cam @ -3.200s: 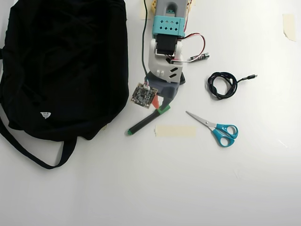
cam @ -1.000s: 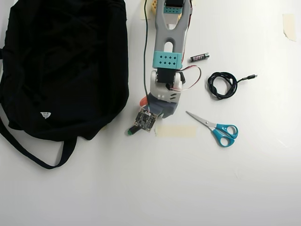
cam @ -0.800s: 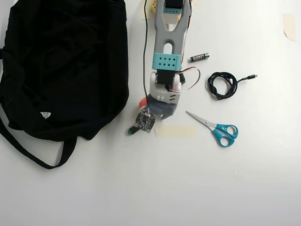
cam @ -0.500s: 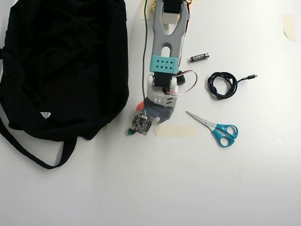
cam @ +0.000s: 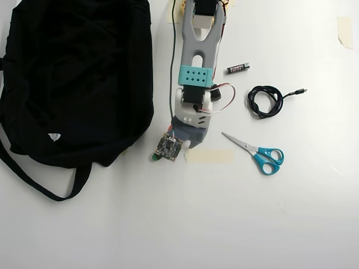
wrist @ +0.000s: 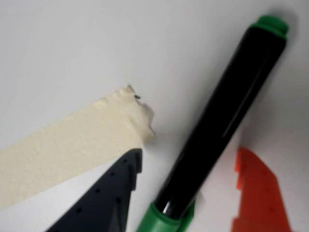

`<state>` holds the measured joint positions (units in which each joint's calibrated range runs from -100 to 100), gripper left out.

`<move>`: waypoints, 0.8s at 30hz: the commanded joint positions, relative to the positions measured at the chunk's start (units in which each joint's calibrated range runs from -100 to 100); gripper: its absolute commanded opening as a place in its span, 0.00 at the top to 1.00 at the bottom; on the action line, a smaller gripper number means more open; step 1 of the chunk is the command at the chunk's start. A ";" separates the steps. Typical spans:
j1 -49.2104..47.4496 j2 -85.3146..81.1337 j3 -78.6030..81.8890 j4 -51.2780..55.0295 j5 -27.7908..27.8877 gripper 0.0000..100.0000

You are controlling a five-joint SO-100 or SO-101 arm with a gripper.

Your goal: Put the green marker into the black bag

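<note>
In the overhead view the arm hides the green marker (cam: 153, 158) except its end.

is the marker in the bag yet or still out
Out: the marker lies on the white table between the open end effector fingers.

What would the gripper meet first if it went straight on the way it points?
Probably the green marker, which lies between the open gripper's two fingers in the wrist view. Beneath it is the table; depth is unclear.

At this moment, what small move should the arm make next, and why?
Probably close the gripper. In the wrist view the green marker lies flat on the table between the dark finger and the orange finger, with gaps on both sides, so it is not yet held.
</note>
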<state>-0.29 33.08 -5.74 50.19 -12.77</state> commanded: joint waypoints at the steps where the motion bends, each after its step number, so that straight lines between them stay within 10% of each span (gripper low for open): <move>1: -0.45 0.11 0.44 0.54 0.29 0.76; 24: -2.47 -1.13 -1.27 15.01 -0.13 0.76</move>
<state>-2.20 32.67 -6.53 64.36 -12.58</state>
